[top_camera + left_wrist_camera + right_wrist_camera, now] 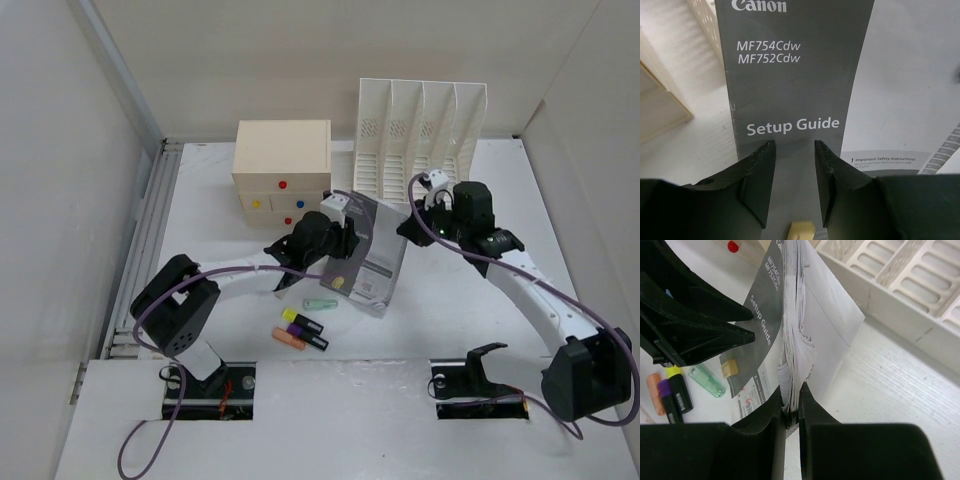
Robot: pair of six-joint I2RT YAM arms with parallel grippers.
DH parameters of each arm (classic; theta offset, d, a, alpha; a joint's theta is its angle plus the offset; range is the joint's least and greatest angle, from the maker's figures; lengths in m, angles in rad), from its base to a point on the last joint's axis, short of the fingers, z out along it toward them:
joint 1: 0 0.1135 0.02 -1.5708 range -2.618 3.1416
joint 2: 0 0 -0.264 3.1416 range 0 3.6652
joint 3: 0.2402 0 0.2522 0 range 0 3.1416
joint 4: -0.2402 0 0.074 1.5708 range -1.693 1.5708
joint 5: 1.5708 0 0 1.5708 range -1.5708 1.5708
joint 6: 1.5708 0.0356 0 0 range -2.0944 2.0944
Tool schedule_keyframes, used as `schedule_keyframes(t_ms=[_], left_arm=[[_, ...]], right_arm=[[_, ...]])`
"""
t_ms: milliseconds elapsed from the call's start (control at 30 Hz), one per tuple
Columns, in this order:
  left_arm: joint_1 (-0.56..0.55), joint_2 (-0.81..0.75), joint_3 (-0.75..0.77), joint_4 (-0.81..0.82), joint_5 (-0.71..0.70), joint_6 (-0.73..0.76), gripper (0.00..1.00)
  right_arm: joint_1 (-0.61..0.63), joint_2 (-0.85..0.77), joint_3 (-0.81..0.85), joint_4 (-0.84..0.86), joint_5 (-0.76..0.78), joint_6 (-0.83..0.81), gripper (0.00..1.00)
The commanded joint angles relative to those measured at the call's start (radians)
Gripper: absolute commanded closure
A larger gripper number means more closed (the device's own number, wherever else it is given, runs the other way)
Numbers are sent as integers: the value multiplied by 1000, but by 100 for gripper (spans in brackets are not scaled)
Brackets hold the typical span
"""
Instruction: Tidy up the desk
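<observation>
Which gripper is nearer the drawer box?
Left. The left gripper is just right of the drawer box; the right gripper is farther right, pinching the setup guide.

Plain off-white wall panels (300,60) closed in the left, top and right of the frame, a ribbed metal rail (150,230) ran down the left side, a cream wooden drawer box (282,160) with coloured knobs stood at upper centre, a white slotted file rack (420,135) just right of it, light was soft and even.

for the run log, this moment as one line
right end effector: shut on edge of grey paper Canon setup guide booklet | left end effector: open, facing cover | white slotted file rack: behind booklet
</observation>
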Motion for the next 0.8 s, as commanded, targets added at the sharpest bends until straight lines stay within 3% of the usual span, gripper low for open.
schedule_keyframes(t_ms=[0, 467, 767], left_arm=[[4, -36, -12, 6, -4, 13, 66], [13, -149, -41, -46, 6, -5, 66], [13, -273, -69, -74, 28, -15, 65]], right_arm=[[31, -50, 112, 83, 70, -53, 100], [41, -61, 368, 72, 266, -151, 100], [41, -60, 459, 123, 547, -188, 100]])
